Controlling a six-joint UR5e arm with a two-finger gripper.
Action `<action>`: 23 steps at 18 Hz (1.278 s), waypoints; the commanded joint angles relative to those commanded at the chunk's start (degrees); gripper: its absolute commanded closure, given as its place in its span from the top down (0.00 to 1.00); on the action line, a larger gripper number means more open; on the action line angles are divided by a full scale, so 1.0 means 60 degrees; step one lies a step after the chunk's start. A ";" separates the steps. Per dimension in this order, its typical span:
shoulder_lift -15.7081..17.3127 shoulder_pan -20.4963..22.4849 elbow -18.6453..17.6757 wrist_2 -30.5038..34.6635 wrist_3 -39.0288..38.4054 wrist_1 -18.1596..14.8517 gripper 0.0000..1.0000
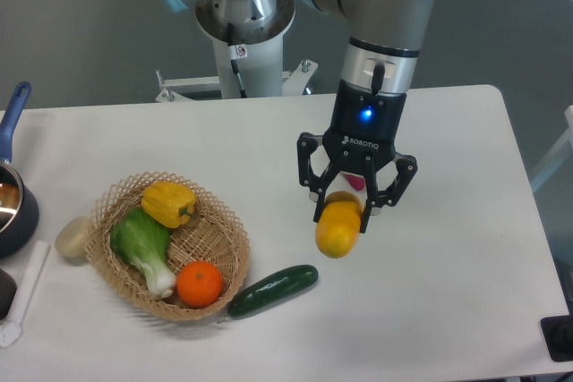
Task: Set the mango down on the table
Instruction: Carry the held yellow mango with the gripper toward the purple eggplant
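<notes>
One mango [337, 230] sits clamped between my jaws [341, 216], its lower end hanging below my fingertips [320, 213] over the white worktop [448, 257]; it does not touch the surface. Just below and left of my jaws lies a dark green cucumber [272, 290], its end touching the wicker basket [228, 232] further left. Inside that basket lie a yellow bell pepper [169, 203], a leafy green vegetable [146, 250] and an orange [199, 283]. Something pink peeks out right behind my jaws.
</notes>
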 joint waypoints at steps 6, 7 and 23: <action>-0.0015 -0.0029 -0.0059 0.0088 0.0335 0.0015 0.04; -0.0029 -0.0029 -0.0059 0.0262 0.0467 0.0015 0.04; -0.0028 -0.0351 -0.0938 0.4113 0.1916 -0.0132 0.03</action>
